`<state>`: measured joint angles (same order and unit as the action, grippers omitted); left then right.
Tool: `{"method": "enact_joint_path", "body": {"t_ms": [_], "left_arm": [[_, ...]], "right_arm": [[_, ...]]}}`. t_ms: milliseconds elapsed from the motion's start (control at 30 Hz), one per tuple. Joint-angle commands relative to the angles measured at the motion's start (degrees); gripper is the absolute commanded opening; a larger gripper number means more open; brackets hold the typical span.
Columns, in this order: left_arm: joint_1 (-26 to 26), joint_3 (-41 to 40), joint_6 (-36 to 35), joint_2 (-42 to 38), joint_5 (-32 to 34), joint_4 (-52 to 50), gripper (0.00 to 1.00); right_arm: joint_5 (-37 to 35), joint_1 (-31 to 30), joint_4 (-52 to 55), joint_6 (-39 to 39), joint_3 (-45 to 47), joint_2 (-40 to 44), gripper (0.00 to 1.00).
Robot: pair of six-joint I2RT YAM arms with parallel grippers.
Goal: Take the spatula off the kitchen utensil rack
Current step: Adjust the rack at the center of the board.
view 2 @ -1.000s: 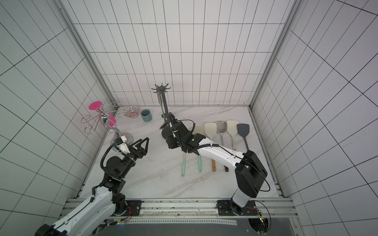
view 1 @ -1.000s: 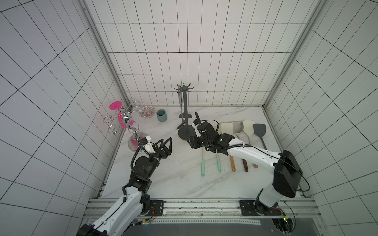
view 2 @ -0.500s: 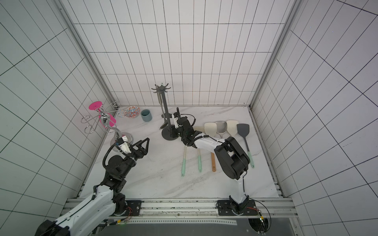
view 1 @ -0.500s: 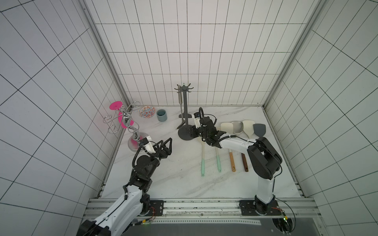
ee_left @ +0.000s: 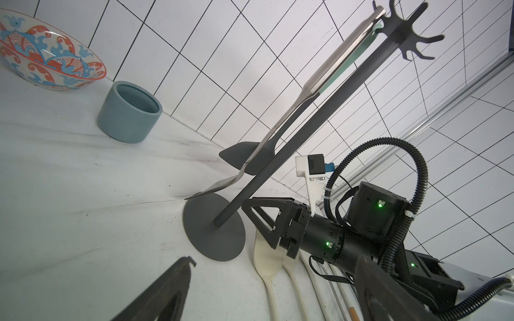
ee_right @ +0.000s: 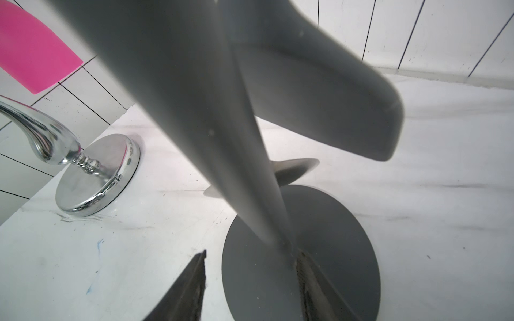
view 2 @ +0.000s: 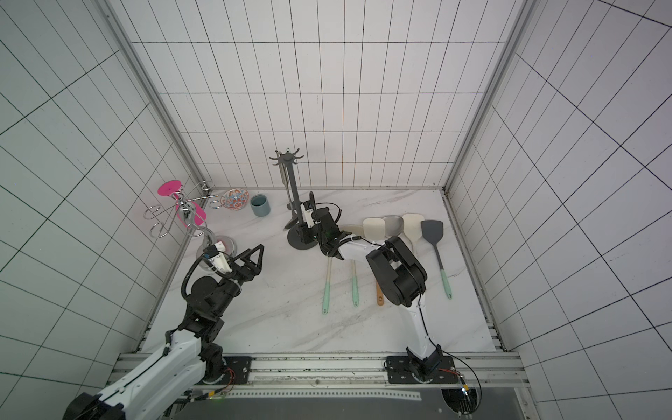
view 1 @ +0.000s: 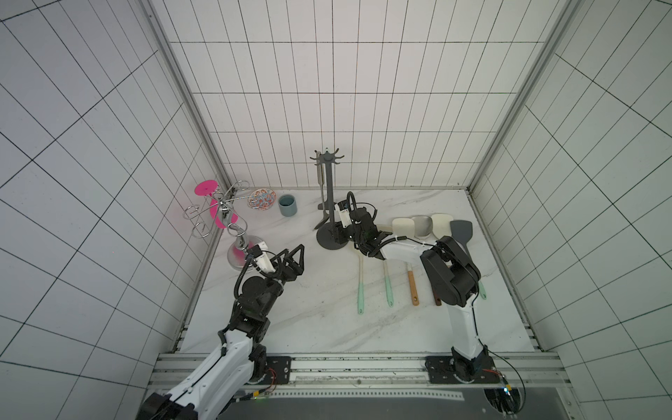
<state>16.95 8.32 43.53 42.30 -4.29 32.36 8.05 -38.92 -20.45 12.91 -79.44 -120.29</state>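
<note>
Left arm [view 1: 232,349] up, jaws wide; right arm [view 1: 403,251] stretched low, jaws parted

**Rack free on the left, crowded on the right**

Bare table [view 1: 320,291] lies between the left gripper [view 1: 292,260], jaws spread wide, and the kitchen utensil rack [view 1: 330,203]. On that side 2 tools, a steel spatula [ee_left: 338,54] and a dark grey spatula [ee_left: 233,154], hang close along the pole, blades low by the base. The right gripper [ee_right: 251,251] straddles the pole's foot; its arm [view 1: 403,251] fills the rack's right side, a row of utensils [view 1: 411,287] lying beyond. A cup [view 1: 287,206], a bowl [view 1: 261,199] and a chrome stand [view 1: 226,217] crowd the rear left corner.
</note>
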Motion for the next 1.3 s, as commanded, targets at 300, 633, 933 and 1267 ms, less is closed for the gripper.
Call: {"method": "enact_joint_path", "body": {"t_ms": [300,633,933,1267], "left_arm": [[-0.42,-1.11,0.68,0.21,0.25,1.82,0.93],[-0.43,-1.13,0.47,1.09,0.16,2.5,0.93],[-0.38,-1.17,0.33,2.51,-0.1,3.31,0.93],[-0.43,-0.77,-0.07,4.02,-0.65,3.62,0.93]], "right_arm": [[-1.2,4.56,4.52,-8.86,-10.42,-3.62,0.5],[-0.65,8.01,5.79,-11.24,-12.05,-3.99,0.5],[0.73,11.55,7.98,-11.24,-15.24,-5.95,0.51],[3.96,14.79,9.12,-9.0,-16.63,-5.7,0.52]]}}
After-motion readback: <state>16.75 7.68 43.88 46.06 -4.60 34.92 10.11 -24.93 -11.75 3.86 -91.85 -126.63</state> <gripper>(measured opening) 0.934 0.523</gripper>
